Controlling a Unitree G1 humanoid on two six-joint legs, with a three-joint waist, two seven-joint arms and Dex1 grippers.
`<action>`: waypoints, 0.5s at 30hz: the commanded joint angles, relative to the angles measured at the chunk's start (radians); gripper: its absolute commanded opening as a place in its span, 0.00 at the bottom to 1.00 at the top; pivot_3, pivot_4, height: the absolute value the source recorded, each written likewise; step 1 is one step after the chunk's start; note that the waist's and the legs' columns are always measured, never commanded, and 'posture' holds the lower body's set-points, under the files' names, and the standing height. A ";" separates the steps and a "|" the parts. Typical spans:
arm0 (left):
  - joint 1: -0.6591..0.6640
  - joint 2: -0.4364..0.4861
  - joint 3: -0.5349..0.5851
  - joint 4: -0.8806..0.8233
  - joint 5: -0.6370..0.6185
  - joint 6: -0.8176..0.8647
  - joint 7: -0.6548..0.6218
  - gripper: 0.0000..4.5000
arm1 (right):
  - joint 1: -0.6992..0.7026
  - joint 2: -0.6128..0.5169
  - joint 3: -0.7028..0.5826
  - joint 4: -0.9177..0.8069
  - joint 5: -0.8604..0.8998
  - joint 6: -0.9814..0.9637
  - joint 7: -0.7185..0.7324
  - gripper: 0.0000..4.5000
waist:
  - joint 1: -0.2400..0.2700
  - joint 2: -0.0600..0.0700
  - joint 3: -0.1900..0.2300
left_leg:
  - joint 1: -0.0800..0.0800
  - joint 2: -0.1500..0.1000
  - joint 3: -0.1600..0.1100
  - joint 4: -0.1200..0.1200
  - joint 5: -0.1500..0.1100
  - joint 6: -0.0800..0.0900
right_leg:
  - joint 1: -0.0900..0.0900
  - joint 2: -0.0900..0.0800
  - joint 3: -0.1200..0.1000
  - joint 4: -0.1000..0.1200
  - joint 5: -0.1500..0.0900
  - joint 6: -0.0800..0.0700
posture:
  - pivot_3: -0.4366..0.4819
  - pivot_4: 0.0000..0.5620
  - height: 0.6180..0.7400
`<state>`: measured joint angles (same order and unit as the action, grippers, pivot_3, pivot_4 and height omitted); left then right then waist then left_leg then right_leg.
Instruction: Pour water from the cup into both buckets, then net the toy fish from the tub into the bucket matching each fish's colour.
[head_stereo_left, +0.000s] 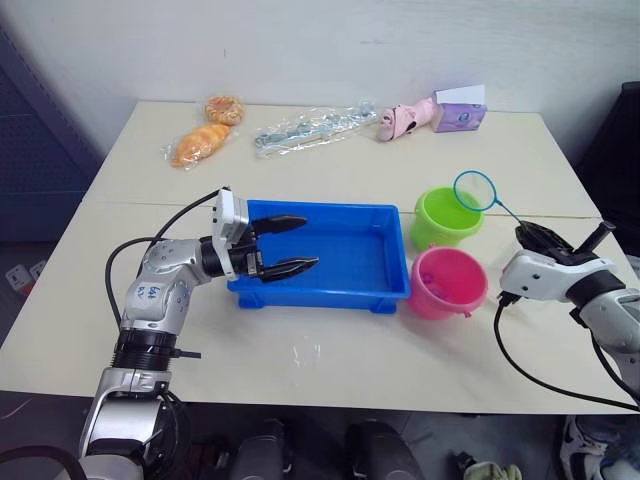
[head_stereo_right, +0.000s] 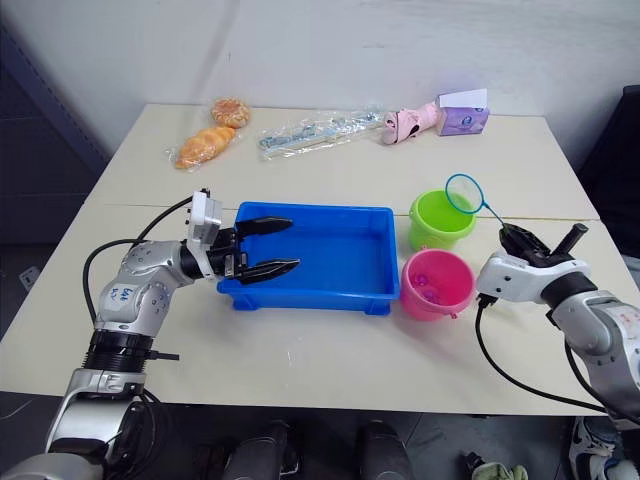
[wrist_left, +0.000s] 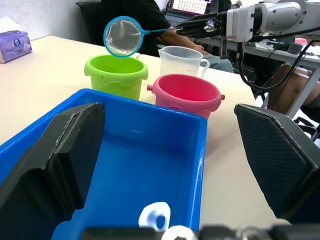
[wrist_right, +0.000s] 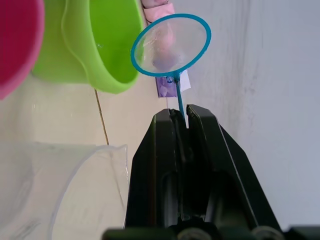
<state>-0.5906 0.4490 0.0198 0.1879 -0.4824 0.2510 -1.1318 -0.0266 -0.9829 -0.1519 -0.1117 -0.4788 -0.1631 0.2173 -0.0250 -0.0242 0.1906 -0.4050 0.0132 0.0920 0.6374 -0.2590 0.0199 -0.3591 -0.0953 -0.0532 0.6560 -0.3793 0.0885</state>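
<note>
Two buckets stand just beside the tub's (head_stereo_left: 330, 262) right end: the lime green bucket (head_stereo_left: 445, 218) at 2 o'clock from the tub's centre, the pink bucket (head_stereo_left: 447, 282) at 4 o'clock, the two close together or touching. The tub is a shallow bright blue tray; you see no fish in the part of its floor that shows.

Your right gripper (wrist_right: 180, 116) is clamped on the net's (head_stereo_left: 475, 190) thin handle, holding the blue-rimmed hoop in the air above the green bucket's right rim. Your left gripper (head_stereo_left: 288, 243) hangs at the tub's left end with fingers spread wide, holding nothing.

The left wrist view shows the clear cup (wrist_left: 182, 59) standing behind the two buckets (the right eye view does not make it out). The right eye view shows small objects inside the pink bucket, too small to identify.

The table (head_stereo_left: 330, 365) is bare from the tub to its near edge. Bagged items lie along the far edge, well apart from the tub.
</note>
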 joint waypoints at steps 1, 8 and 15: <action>-0.024 -0.002 0.003 -0.039 -0.002 -0.024 -0.008 0.99 | -0.034 0.031 -0.064 -0.013 0.053 -0.038 -0.030 0.00 | -0.001 0.000 0.000 | 0.000 0.000 0.000 0.000 0.000 0.000 | 0.000 0.000 0.000 0.000 0.000 0.000 | 0.48 0.27 1.00; 0.016 0.097 0.078 -0.087 -0.081 -0.030 -0.142 0.99 | -0.097 0.218 -0.166 -0.294 0.857 0.312 0.303 0.00 | -0.004 0.000 0.000 | 0.001 0.002 -0.001 0.001 0.000 0.000 | 0.001 0.001 0.000 0.001 0.000 0.000 | 0.48 0.27 1.00; 0.150 0.327 0.173 -0.201 -0.156 0.049 -0.292 0.99 | -0.083 0.170 -0.033 -0.537 1.160 0.603 0.468 0.00 | -0.005 0.000 0.000 | 0.000 0.002 -0.002 0.000 -0.001 0.002 | 0.002 0.000 0.000 0.001 0.000 0.000 | 0.48 0.27 1.00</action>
<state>-0.4767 0.7421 0.1582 0.0349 -0.6083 0.2959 -1.3744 -0.0994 -0.7976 -0.2114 -0.5768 0.6111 0.3919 0.6502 -0.0303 -0.0241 0.1907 -0.4044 0.0151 0.0897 0.6379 -0.2603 0.0222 -0.3567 -0.0955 -0.0534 0.6562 -0.3792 0.0882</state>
